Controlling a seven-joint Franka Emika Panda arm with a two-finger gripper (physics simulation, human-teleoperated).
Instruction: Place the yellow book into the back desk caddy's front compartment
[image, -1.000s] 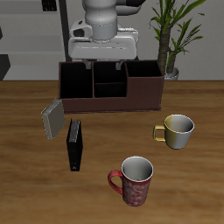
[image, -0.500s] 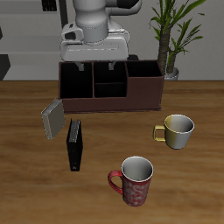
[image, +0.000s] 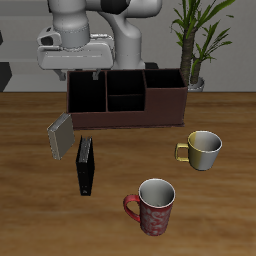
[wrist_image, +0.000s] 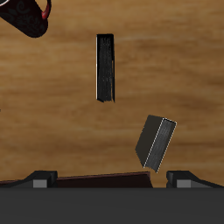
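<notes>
Gripper (image: 79, 78) hangs above the back desk caddy (image: 127, 99), fingers apart, holding nothing; the yellow book (image: 60, 135) stands tilted beside the black book (image: 86, 166).

1. Standing at the table's back: the back desk caddy (image: 127, 98), its front compartment (image: 125, 102) in the middle section.
2. Leaning tilted just before the caddy's end: the yellow book (image: 60, 136) (wrist_image: 155, 141).
3. Standing on edge just beside it, nearer the front edge: the black book (image: 87, 165) (wrist_image: 105, 67).
4. Sitting well apart, toward the other side: two mugs (image: 201, 149), one (image: 152, 206) nearest the front edge.
5. Hanging above the caddy's end near the books: the gripper (image: 77, 72).
</notes>
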